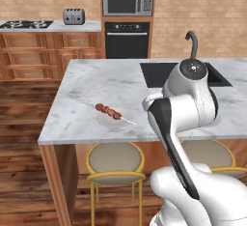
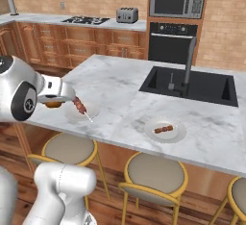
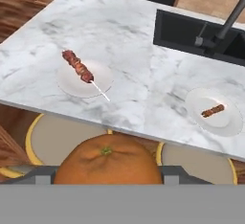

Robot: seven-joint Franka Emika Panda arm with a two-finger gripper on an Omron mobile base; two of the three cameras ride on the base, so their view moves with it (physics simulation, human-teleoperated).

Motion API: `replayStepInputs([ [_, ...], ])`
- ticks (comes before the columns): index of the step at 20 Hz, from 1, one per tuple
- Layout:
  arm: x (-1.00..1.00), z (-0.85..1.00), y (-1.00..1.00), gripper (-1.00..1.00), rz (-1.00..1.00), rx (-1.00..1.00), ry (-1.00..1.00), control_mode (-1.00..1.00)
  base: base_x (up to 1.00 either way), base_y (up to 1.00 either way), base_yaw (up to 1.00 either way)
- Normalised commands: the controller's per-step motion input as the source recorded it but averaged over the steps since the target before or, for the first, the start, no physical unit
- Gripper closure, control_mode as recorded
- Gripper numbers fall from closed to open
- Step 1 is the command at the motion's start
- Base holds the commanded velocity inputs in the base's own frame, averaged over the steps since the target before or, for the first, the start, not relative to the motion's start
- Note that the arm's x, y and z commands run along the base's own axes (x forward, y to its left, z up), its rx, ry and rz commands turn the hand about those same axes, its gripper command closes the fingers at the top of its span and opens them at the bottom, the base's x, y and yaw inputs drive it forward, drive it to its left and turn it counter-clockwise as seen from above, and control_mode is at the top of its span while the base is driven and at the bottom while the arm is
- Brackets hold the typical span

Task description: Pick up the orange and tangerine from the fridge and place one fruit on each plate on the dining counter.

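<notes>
The tool (image 3: 107,182) grips a round orange fruit (image 3: 107,163); the nearer whitish round plate (image 3: 85,78) (holding a skewer) lies ahead-left on the marble table (image 3: 139,65).

on the desk (image 3: 143,65) in front of you lie two plates: the near plate (image 3: 85,78) to the left, the other plate (image 3: 214,111) to the right, well apart. a skewer (image 3: 79,67) lies on the near plate, a smaller skewer (image 3: 212,110) on the other. the sink (image 3: 201,36) sits behind them, right. stools (image 2: 154,175) stand under the desk's front edge.
</notes>
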Motion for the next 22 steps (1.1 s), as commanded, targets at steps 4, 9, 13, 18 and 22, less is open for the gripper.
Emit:
replayStepInputs([
  [4,0.54,-0.34,0.0,1.0,0.0,0.14,0.0,-1.0,0.0,0.0,0.0],
  [9,0.53,-0.38,0.02,1.0,-0.1,0.11,0.0,-1.0,0.0,0.0,0.0],
  [13,0.55,-0.29,0.1,1.0,-0.15,0.02,0.0,-1.0,0.0,0.0,0.0],
  [18,0.42,-0.16,0.06,1.0,-0.12,0.01,0.1,-1.0,0.0,0.0,0.0],
  [22,0.59,-0.19,0.0,1.0,-0.03,0.08,0.07,-1.0,0.0,0.0,0.0],
])
